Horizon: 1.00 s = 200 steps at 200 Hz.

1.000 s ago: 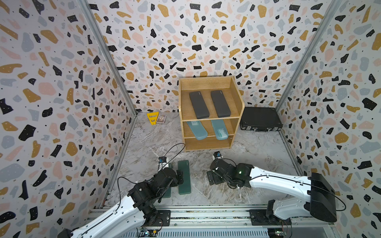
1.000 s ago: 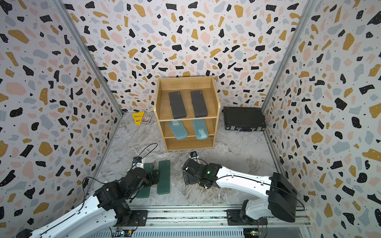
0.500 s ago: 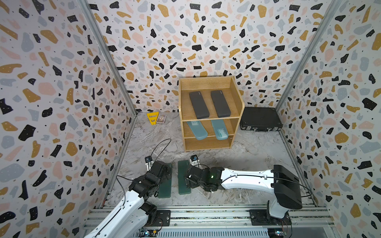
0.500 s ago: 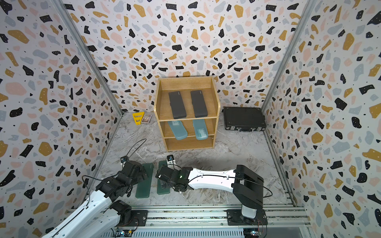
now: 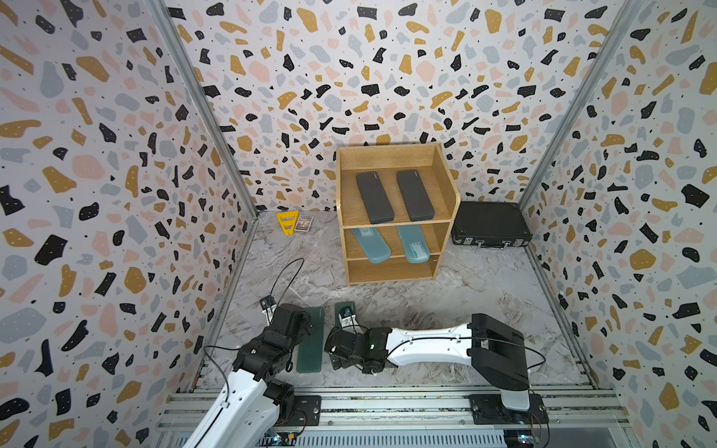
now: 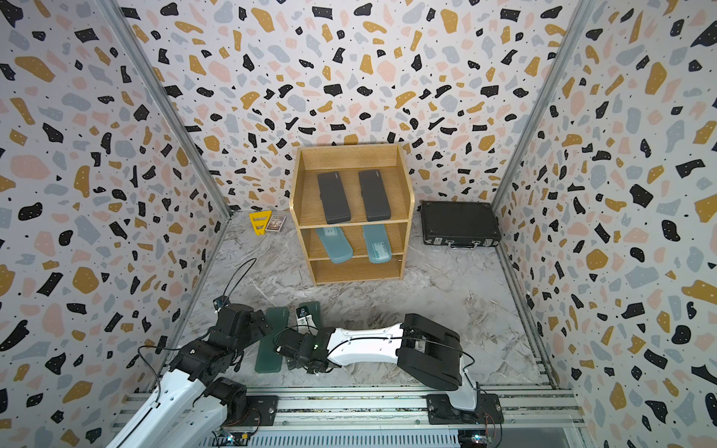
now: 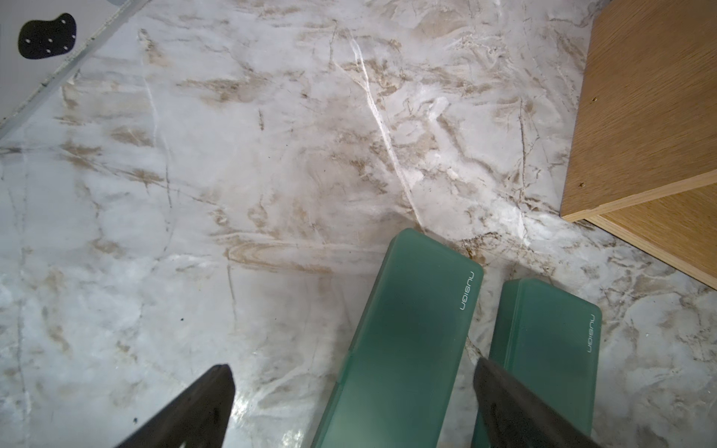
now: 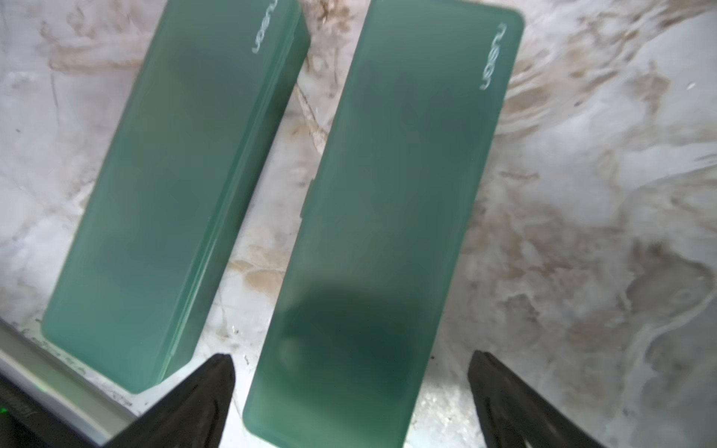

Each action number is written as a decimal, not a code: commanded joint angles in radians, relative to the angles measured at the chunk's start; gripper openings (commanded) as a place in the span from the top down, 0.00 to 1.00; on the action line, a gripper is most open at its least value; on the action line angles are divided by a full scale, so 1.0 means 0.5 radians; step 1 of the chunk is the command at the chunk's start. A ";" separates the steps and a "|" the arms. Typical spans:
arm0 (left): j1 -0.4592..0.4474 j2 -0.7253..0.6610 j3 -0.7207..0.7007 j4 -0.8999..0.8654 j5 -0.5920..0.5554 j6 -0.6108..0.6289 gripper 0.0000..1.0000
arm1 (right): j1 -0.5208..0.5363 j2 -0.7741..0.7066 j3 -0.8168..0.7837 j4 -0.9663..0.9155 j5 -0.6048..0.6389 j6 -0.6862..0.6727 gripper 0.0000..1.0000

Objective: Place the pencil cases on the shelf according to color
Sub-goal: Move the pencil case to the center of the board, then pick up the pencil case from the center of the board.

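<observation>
Two dark green pencil cases lie side by side on the floor near the front rail. My left gripper hangs open above the left green case, close to its left-hand edge. My right gripper is open and straddles the near end of the right green case, with the left green case beside it. In a top view the right gripper hides most of that case. The shelf holds two dark grey cases on its top tier and two light blue cases on the middle tier.
A large black briefcase lies right of the shelf by the back wall. A yellow triangle and a small card box sit at the back left. Patterned walls close three sides, and a metal rail runs along the front.
My right arm has swung left from the middle of the floor to above the right green case. The left gripper has drawn back to the left, to above the left green case.
</observation>
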 commanded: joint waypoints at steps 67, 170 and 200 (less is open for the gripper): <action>0.038 0.092 -0.097 0.221 0.244 0.065 0.00 | 0.004 -0.043 -0.189 -0.055 0.147 0.140 0.00; 0.035 0.615 -0.097 0.644 0.611 0.199 0.00 | -0.129 -0.797 -1.119 0.018 0.180 0.068 0.00; -0.003 0.701 -0.106 0.757 0.634 0.172 0.00 | -0.168 -0.942 -1.119 -0.047 0.035 -0.247 0.00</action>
